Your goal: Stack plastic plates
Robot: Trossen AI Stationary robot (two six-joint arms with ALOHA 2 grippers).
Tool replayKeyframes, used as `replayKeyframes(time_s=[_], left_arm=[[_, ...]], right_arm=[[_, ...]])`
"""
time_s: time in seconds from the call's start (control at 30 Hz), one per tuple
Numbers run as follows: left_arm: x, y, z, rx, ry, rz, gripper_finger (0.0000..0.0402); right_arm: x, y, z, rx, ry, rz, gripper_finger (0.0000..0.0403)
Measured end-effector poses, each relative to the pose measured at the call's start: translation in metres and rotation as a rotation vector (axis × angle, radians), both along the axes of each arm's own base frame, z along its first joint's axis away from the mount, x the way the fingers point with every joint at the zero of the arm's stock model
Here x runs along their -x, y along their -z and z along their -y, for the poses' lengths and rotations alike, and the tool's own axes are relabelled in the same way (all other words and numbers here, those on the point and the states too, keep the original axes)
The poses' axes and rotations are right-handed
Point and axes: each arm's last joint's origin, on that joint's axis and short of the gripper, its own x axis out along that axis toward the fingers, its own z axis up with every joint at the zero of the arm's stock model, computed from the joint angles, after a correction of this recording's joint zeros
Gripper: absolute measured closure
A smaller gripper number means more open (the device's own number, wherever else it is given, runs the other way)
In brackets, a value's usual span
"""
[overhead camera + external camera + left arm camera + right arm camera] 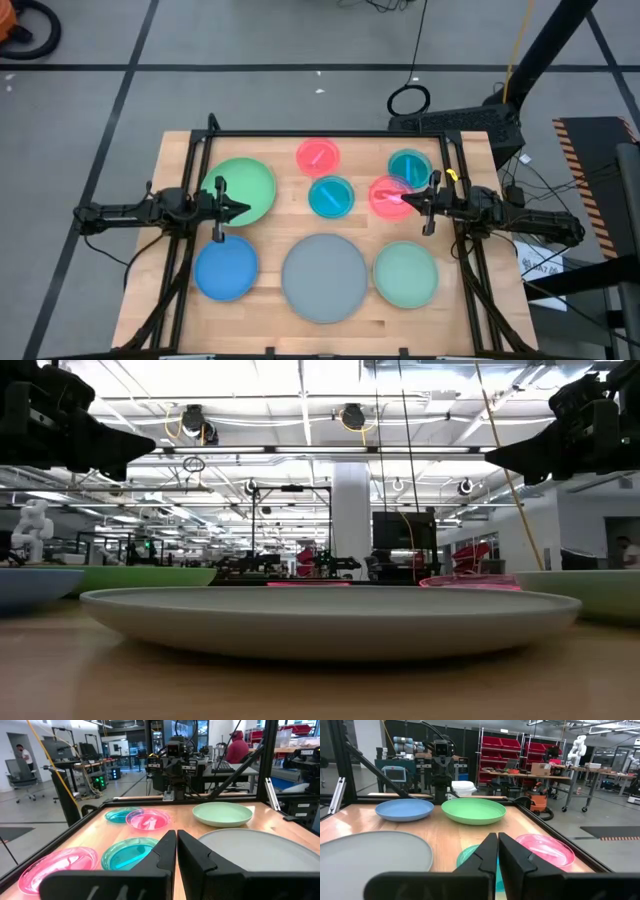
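Observation:
Eight round plates lie flat on the wooden table: green, pink, teal, a second teal, a second pink, blue, large grey and pale green. The second pink plate's rim meets the far teal one. My left gripper is shut and hangs in the air over the green plate's near half. My right gripper is shut and hangs above the second pink plate. In the low view both sit high above the grey plate.
A black frame runs round the table's far and side edges. Bare wood shows between the plates, mostly along the near edge. Beyond the table are workshop benches, and a person in red sits far off.

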Motion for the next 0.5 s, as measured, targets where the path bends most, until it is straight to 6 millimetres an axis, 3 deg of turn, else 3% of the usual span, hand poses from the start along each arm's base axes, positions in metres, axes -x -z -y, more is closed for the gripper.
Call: replayKeyframes(time_s=[0.5], left_arm=[[0.0, -0.0001, 0.0, -0.006, -0.001, 0.0, 0.0378]], right_arm=[[0.0, 0.0, 0.0, 0.0, 0.0, 0.0, 0.0392]])
